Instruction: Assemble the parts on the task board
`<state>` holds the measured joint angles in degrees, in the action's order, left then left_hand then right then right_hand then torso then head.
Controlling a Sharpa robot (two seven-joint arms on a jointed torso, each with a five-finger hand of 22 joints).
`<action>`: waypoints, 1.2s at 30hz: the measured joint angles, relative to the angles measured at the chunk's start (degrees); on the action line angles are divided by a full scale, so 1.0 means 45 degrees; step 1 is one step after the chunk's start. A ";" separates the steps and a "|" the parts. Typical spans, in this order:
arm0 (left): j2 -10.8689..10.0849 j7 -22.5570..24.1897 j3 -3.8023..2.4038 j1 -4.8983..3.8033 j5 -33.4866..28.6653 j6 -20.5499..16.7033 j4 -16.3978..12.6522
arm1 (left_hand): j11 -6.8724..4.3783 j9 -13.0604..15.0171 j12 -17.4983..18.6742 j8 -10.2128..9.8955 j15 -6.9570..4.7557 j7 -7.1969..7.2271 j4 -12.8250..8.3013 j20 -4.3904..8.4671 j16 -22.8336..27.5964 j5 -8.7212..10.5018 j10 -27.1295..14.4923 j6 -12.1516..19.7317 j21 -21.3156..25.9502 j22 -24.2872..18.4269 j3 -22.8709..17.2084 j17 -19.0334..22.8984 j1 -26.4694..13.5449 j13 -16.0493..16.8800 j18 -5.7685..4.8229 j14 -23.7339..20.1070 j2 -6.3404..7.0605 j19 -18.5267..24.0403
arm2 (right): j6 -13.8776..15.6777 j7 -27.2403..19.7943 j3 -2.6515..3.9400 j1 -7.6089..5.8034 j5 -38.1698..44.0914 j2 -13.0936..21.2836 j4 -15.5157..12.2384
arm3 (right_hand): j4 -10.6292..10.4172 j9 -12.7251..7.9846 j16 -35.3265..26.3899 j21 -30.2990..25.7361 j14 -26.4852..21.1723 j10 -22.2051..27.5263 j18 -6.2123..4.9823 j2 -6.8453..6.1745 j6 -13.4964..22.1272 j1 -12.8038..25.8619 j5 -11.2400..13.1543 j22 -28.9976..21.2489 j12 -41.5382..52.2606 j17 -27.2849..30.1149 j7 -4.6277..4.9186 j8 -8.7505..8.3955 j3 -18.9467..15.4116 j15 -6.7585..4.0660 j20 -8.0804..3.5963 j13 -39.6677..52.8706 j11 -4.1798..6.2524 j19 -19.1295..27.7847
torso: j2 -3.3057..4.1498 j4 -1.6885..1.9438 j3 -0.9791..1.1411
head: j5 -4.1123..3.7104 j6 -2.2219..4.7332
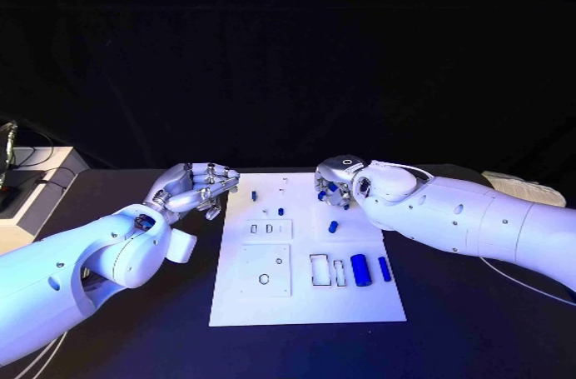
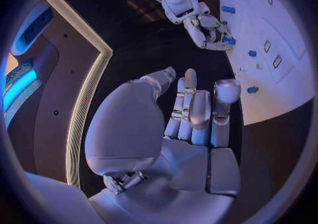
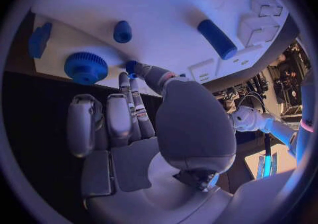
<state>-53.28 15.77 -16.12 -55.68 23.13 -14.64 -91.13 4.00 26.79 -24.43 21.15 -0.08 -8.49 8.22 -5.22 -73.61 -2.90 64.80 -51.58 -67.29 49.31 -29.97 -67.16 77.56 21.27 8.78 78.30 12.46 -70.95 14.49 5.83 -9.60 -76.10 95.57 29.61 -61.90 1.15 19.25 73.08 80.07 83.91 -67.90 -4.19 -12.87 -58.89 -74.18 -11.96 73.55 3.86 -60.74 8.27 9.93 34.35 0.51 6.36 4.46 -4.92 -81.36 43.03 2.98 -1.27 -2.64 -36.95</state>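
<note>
Head view: large blue cylinder [image 1: 360, 270] lies lengthwise along the task board [image 1: 306, 304].

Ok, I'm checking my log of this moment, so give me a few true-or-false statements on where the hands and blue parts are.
1. The left hand hangs over the black table, beside the task board rather than over it. True.
2. The right hand is at the board's near edge. False: it is over the far part of the board.
3. A blue cylinder lies on the board's near right part, away from both hands. True.
4. The left hand holds the blue gear. False: the gear lies on the board close to the right hand.
</note>
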 measured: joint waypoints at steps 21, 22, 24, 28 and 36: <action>0.0009 -0.0002 -0.0003 0.0000 0.0004 0.0011 0.0064 | -0.0001 0.0010 0.0001 0.0000 0.0000 -0.0026 -0.0037 -0.0043 0.0000 0.0000 -0.0093 0.0066 -0.0049 0.0035 -0.0037 0.0005 0.0000 0.0026 -0.0196 0.0000 0.0000 0.0043 | 0.0457 0.0092 0.0002 0.0030 -0.0026 0.0042 -0.0206 | 0.0043 0.0504 0.0205 0.0233 0.0023 -0.0795 0.0154 0.0453 -0.0535 -0.0241 -0.0433 0.0311 -0.0001 -0.0011 -0.0131 0.0452 0.0485 -0.0211 -0.0187 0.0071 0.0195 -0.0186 | 0.0002 -0.0010 -0.0001 | 0.0027 0.0015; 0.0009 -0.0002 -0.0003 0.0000 0.0004 0.0011 0.0067 | 0.0000 0.0010 0.0001 0.0000 0.0000 -0.0026 -0.0037 -0.0048 0.0000 0.0000 -0.0092 0.0066 -0.0049 0.0034 -0.0037 0.0012 0.0000 0.0026 -0.0194 0.0000 0.0000 0.0048 | 0.0556 0.0117 0.0003 0.0030 -0.0028 0.0053 -0.0256 | 0.0043 0.0504 0.0205 0.0266 0.0023 -0.0801 0.0154 0.0471 -0.0535 -0.0259 -0.0434 0.0311 -0.0002 -0.0013 -0.0131 0.0452 0.0485 -0.0211 -0.0214 0.0069 0.0189 -0.0214 | 0.0001 -0.0010 -0.0001 | 0.0027 0.0020; 0.0009 -0.0002 -0.0004 0.0000 0.0004 0.0011 0.0072 | 0.0000 0.0010 0.0000 0.0000 0.0000 -0.0026 -0.0037 -0.0048 0.0000 0.0000 -0.0092 0.0066 -0.0049 0.0034 -0.0037 0.0013 0.0000 0.0026 -0.0194 0.0000 0.0000 0.0048 | 0.0807 0.0182 0.0031 0.0035 -0.0031 0.0067 -0.0370 | 0.0043 0.0504 0.0205 0.0304 0.0023 -0.0801 0.0155 0.0473 -0.0534 -0.0261 -0.0437 0.0311 -0.0002 -0.0024 -0.0131 0.0488 0.0485 -0.0211 -0.0228 0.0068 0.0188 -0.0228 | -0.0004 -0.0010 -0.0001 | 0.0037 0.0042; 0.0004 -0.0002 -0.0006 0.0001 0.0004 0.0010 0.0083 | 0.0044 0.0009 0.0001 0.0000 0.0000 -0.0072 -0.0037 -0.0048 0.0000 0.0000 -0.0136 0.0113 -0.0049 0.0034 -0.0037 0.0013 0.0001 0.0026 -0.0195 0.0000 0.0000 0.0048 | 0.1304 0.0329 0.0114 0.0034 -0.0034 -0.0004 -0.0475 | 0.0080 0.0510 0.0205 0.0304 0.0023 -0.0801 0.0155 0.0485 -0.0534 -0.0274 -0.0438 0.0310 -0.0003 -0.0028 -0.0131 0.0503 0.0522 -0.0211 -0.0228 0.0067 0.0188 -0.0228 | -0.0009 -0.0010 -0.0010 | 0.0049 0.0088; -0.0068 0.0002 -0.0007 0.0002 0.0005 0.0010 0.0074 | 0.0044 0.0008 0.0001 0.0000 0.0000 -0.0072 -0.0037 -0.0048 0.0000 0.0001 -0.0136 0.0113 -0.0049 0.0064 -0.0037 0.0013 0.0001 0.0025 -0.0195 0.0000 0.0000 0.0048 | 0.2296 0.0636 0.0172 0.0023 -0.0034 -0.0564 -0.0216 | 0.0131 0.0610 0.0286 0.0371 0.0023 -0.0800 0.0155 0.0484 -0.0532 -0.0274 -0.0438 0.0309 -0.0019 -0.0118 -0.0131 0.0503 0.0573 -0.0211 -0.0227 0.0069 0.0187 -0.0320 | 0.0017 0.0004 -0.0024 | 0.0050 0.0182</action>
<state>-53.59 15.78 -16.15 -55.67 23.15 -14.59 -90.80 4.20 26.83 -24.43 21.15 -0.08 -8.81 8.06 -5.43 -73.61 -2.89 64.19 -51.07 -67.51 49.60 -30.13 -67.10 77.56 21.38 7.90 78.30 12.46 -70.73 24.82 8.69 -8.82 -75.99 95.42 27.07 -62.87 1.74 21.99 74.36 81.74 84.01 -71.50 -3.49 -10.70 -61.29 -75.41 -13.93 74.94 3.77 -61.27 7.69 12.19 36.92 -0.44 5.34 4.77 -4.08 -82.80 43.11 3.00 -1.38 -2.42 -36.13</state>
